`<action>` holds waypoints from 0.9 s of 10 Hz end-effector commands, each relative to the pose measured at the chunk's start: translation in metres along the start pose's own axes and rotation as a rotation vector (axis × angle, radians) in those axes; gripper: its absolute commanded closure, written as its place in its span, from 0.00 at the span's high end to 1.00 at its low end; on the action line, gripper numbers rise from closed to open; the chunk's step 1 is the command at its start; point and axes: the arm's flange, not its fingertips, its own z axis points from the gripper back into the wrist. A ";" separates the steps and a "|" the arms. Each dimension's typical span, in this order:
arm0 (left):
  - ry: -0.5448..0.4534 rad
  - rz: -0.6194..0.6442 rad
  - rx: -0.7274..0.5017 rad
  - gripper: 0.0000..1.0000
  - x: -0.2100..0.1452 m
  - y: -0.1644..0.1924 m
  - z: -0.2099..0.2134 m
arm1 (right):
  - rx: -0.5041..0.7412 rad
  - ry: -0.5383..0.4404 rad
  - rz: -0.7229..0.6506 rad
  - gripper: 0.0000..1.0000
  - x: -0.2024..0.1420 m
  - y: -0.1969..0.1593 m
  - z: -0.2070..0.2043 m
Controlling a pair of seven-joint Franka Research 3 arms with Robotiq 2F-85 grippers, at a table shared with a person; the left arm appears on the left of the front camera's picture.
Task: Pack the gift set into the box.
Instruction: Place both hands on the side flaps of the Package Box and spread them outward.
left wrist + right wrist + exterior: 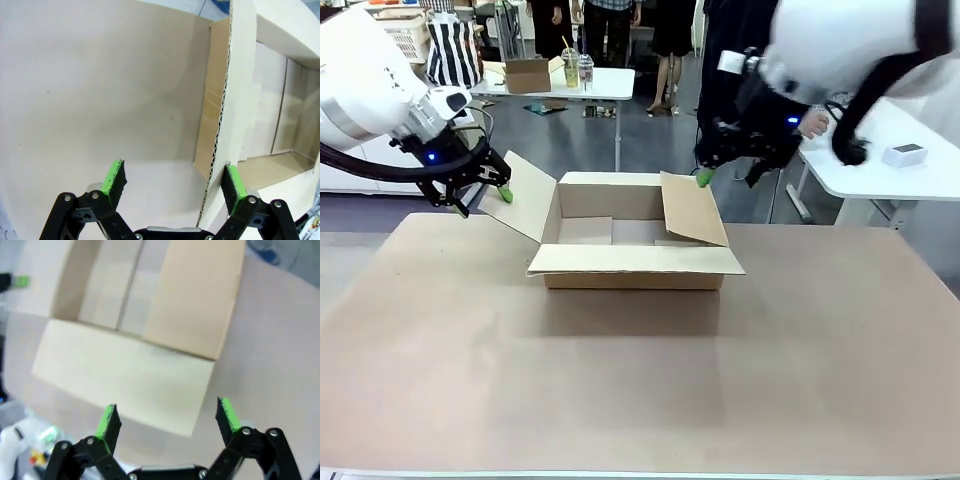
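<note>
The box [635, 262], a brown corrugated carton, stands open in the middle of the table, and only its bottom panels show inside. My left gripper [483, 200] hangs open at the outer edge of the box's left flap [528, 198]. In the left wrist view that flap's edge [220, 125] runs between the open fingers of my left gripper [173, 180], close to one green pad [233, 182]. My right gripper [728, 172] is open above the upright right flap [692, 210]. Seen from the right wrist, my right gripper [167, 420] hovers over the box [125, 370]. The gift set is out of view.
The tan table top [620, 380] stretches wide in front of the box. At the right stands a white side table [880, 180] with a small white-and-grey item [905, 154]. A far white table holds a small brown box [527, 75] and cups. People stand behind it.
</note>
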 end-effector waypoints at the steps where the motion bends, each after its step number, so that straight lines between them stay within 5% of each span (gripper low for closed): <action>1: -0.009 0.011 0.020 1.00 -0.001 -0.001 0.002 | -0.175 0.095 0.016 1.00 0.075 0.048 -0.036; 4: -0.009 0.011 0.020 1.00 -0.001 -0.001 0.002 | -0.339 0.226 0.046 1.00 0.122 0.091 -0.096; 9: -0.009 0.011 0.020 1.00 -0.001 -0.001 0.002 | -0.520 0.276 0.107 1.00 0.126 0.095 -0.180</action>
